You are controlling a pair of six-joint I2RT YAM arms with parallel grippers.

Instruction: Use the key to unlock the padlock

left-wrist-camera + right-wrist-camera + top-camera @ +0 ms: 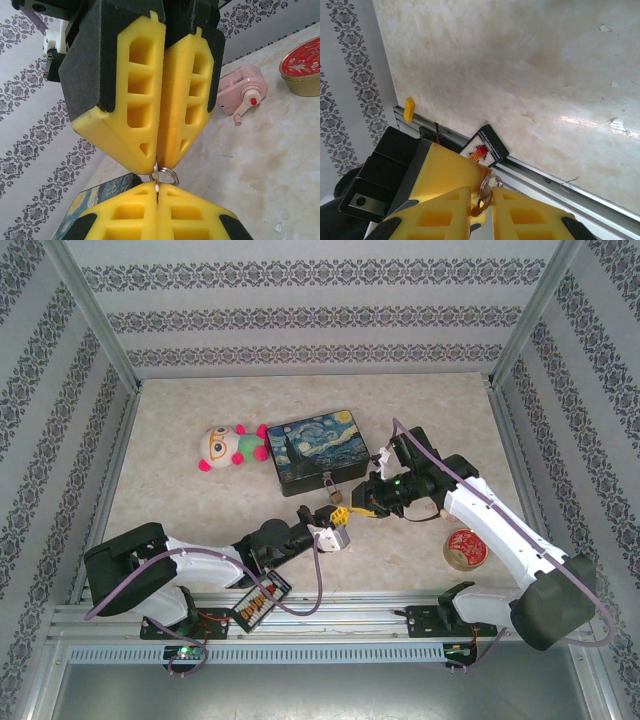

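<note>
The tiny brass padlock (329, 486) hangs on the front of the painted tin box. Just in front of it my two grippers meet tip to tip above the table. The left gripper (158, 192) is shut on the key (157, 184), a thin silver blade seen edge-on with its split ring (169, 175) sticking out. From the opposite side the right gripper (160, 165) is closing on the same key, its yellow fingers drawing together round it. In the right wrist view the key (486, 195) and ring sit between the right gripper's (481, 190) fingertips, with a left finger (445, 170) behind.
The Starry Night tin box (316, 450) stands mid-table, with a plush toy (232, 444) to its left. A round red tin (465, 548) lies near the right arm, and a pink device (242, 92) lies beyond it. A small black card (262, 602) rests on the near rail (555, 185).
</note>
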